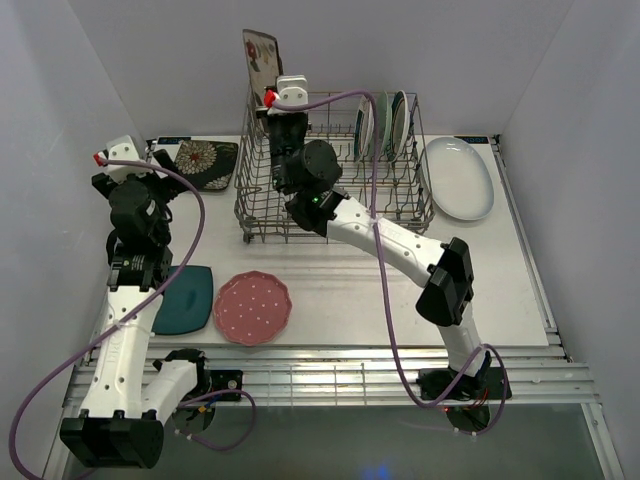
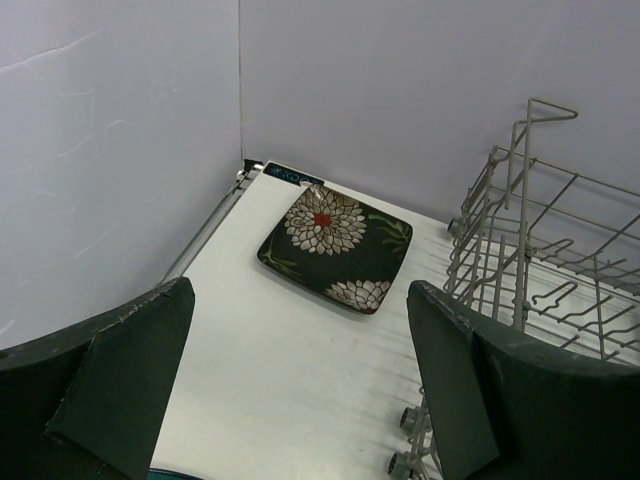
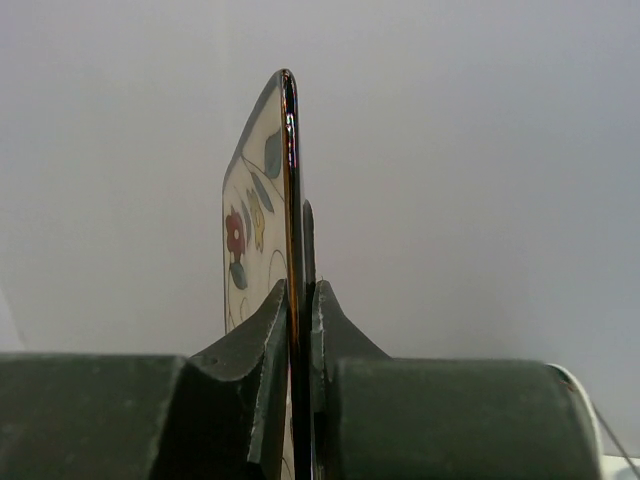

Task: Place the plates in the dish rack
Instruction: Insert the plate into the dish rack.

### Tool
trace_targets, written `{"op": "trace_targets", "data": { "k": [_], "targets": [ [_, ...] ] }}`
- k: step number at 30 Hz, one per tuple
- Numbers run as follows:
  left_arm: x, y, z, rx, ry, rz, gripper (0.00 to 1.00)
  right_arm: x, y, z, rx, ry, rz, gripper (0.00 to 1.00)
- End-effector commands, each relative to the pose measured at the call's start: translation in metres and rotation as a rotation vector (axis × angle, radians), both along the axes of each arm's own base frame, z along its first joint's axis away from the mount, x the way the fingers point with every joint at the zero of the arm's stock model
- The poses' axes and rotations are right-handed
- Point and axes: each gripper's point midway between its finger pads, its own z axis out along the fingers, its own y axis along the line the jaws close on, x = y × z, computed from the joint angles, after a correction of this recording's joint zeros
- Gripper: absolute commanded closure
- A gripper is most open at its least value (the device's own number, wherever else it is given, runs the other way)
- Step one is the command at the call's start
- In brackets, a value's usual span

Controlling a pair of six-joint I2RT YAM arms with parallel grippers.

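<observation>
White table inside pale walls; grooved metal rails along near edge.

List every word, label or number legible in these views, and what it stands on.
Dark sticker with teal characters, at the far left corner of the table behind the black floral plate: too blurred to read.
Nothing else carries text.

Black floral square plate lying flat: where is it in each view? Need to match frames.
Top external: black floral plate lies flat at far left, just left of the dish rack.
Left wrist: frame centre, near the back wall.
Right wrist: not in it; only a cream floral plate, clamped in the right gripper.
Shared landmark: the dish rack, right of the plate in both views that show it.
</observation>
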Motion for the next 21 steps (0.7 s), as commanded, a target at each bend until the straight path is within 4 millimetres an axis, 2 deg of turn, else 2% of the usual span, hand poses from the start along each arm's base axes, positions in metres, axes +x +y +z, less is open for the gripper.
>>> {"op": "trace_targets", "data": {
  "k": [1, 8, 13, 21],
  "targets": [
    [0.002, -0.002, -0.002, -0.005, -0.009, -0.013, 0.02, -0.038, -0.095, 0.109, 0.285, -0.217, -0.04, 0.92],
    [0.002, -0.004, -0.008, 0.001, -0.003, -0.024, 0.02, -0.012, -0.124, 0.106, 0.263, -0.22, -0.135, 0.92],
    [0.004, -0.012, -0.019, 0.026, 0.017, -0.081, 0.02, 0.012, -0.134, 0.099, 0.242, -0.209, -0.19, 0.92],
    [0.013, -0.017, -0.04, 0.032, 0.065, -0.11, 0.02, 0.059, -0.144, 0.066, 0.192, -0.157, -0.256, 0.92]
  ]
}}
